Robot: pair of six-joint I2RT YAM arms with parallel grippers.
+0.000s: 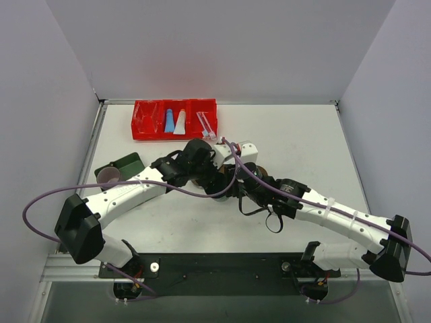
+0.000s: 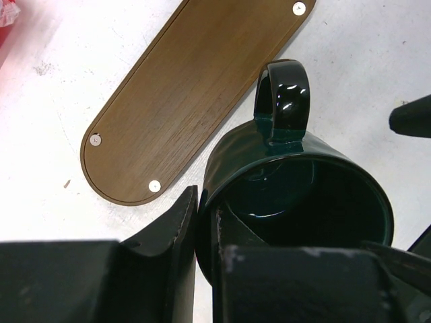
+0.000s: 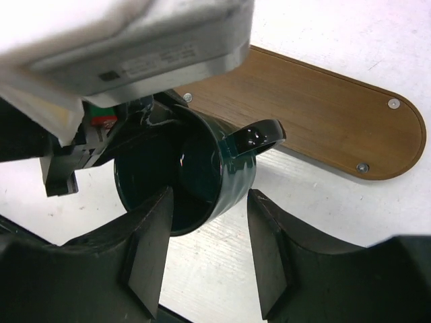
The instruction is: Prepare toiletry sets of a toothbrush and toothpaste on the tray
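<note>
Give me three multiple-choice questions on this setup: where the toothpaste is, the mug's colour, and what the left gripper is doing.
1. Where are the tubes?
A. on the tray
B. in the bin's middle compartment
C. in the bin's left compartment

2. What colour is the mug?
A. dark green
B. white
C. red

3. The left gripper is:
A. wide open
B. shut on nothing
C. shut on the mug's rim

Answers:
1 B, both tubes stand in the middle compartment.
2 A, both wrist views show glossy dark green.
3 C, one finger sits inside the rim and one outside.
</note>
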